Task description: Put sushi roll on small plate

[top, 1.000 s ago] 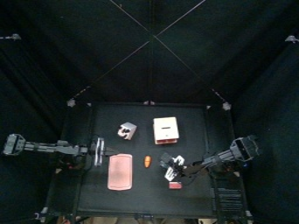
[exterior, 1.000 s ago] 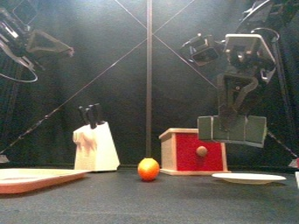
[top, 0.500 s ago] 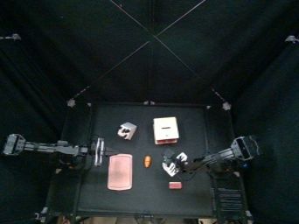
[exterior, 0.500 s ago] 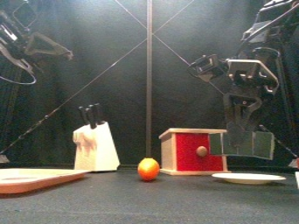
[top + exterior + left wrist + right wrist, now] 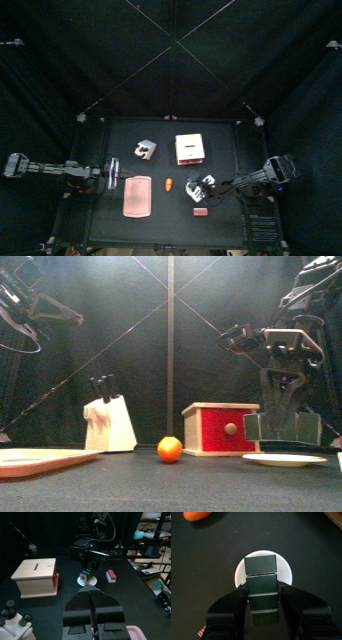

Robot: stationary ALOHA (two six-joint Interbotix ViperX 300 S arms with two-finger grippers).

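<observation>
My right gripper is part open around the sushi roll, a dark block held between the jaws. It hangs just above the small plate, a plain white disc on the black table. In the top view the right gripper is at the table's front right. In the front view it hangs a little above the plate. The left wrist view shows the roll over the plate. My left gripper is shut and empty, resting at the left.
A small pink block lies in front of the plate. An orange piece and a long pink tray lie to its left. A wooden box with a red side and a knife block stand further back.
My right gripper has come down with the sushi roll and shifted a little to the right, so it now hangs low over the small plate. The left arm has not moved.
</observation>
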